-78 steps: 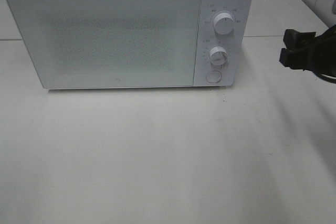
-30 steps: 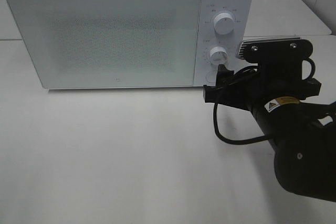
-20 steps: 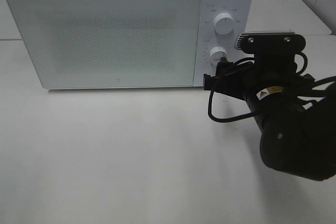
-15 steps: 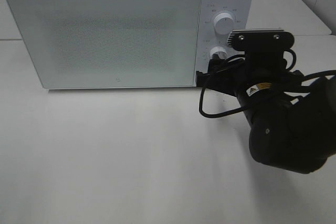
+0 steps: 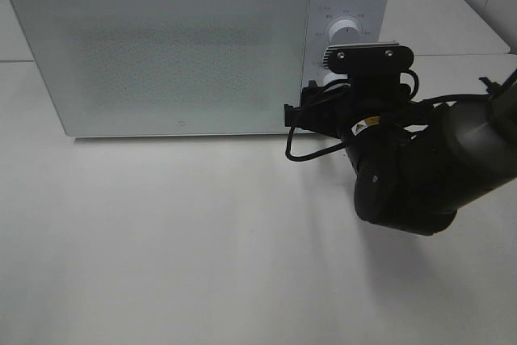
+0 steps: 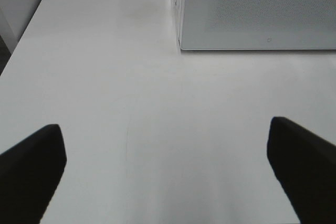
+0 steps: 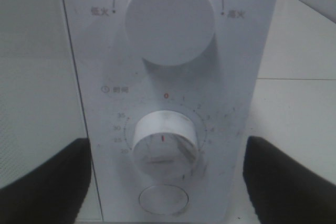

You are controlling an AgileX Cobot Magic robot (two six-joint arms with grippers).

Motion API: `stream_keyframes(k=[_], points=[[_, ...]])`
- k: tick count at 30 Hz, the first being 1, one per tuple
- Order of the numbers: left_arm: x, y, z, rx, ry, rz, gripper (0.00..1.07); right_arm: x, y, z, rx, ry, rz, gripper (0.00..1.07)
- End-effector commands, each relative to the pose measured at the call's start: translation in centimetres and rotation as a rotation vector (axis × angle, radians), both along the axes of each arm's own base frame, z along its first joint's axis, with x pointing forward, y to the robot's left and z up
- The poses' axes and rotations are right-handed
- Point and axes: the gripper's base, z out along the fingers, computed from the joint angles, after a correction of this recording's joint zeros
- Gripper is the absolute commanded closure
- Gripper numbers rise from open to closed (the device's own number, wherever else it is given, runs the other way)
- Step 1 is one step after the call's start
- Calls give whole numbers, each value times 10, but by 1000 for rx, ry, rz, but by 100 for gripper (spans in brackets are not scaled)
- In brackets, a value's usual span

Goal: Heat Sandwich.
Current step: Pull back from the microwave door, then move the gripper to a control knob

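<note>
Two end effectors, both empty. The right end effector (image 7: 167, 179) is spread wide in front of the control panel of the white box-shaped microwave (image 5: 161, 46). Its dark fingers sit either side of the scuffed white lower timer knob (image 7: 165, 142), not touching it. The left end effector (image 6: 168, 171) is fully spread over the bare white desk (image 5: 161, 240).

Risks:
- An off-centre close could slip on the smooth knob.
- It could also press the round white button (image 7: 163, 199) just below, which may pop the door.
- Over-turning would set too long a time.
- The large white upper knob (image 7: 171, 17) is near and could get bumped.

The sandwich is not visible anywhere. The frosted door (image 5: 170, 54) is shut and hides the cavity, so I cannot tell if it is inside. In the high view the arm covers the lower knob, the button and the fingertips. The dial numbers are small and partly blurred.
</note>
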Motion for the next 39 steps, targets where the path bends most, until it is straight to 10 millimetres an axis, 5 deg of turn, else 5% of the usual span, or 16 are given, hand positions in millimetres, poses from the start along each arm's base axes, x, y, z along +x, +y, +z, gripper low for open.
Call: stream_keyframes(k=[1, 21, 26, 29, 32, 39], points=[[-4, 0, -1, 0, -23, -1, 5, 11, -2, -1, 0, -6, -4, 31], [-4, 0, -1, 0, -23, -1, 5, 25, 1, -9, 1, 8, -2, 35], [-4, 0, -1, 0, -23, -1, 5, 26, 1, -7, 5, -1, -5, 57], [-4, 0, -1, 0, -23, -1, 5, 26, 1, -7, 5, -4, -7, 84], [-4, 0, -1, 0, -23, -1, 5, 26, 1, -7, 5, -4, -7, 96], [-4, 0, -1, 0, -23, -1, 5, 26, 1, -7, 5, -4, -7, 99]])
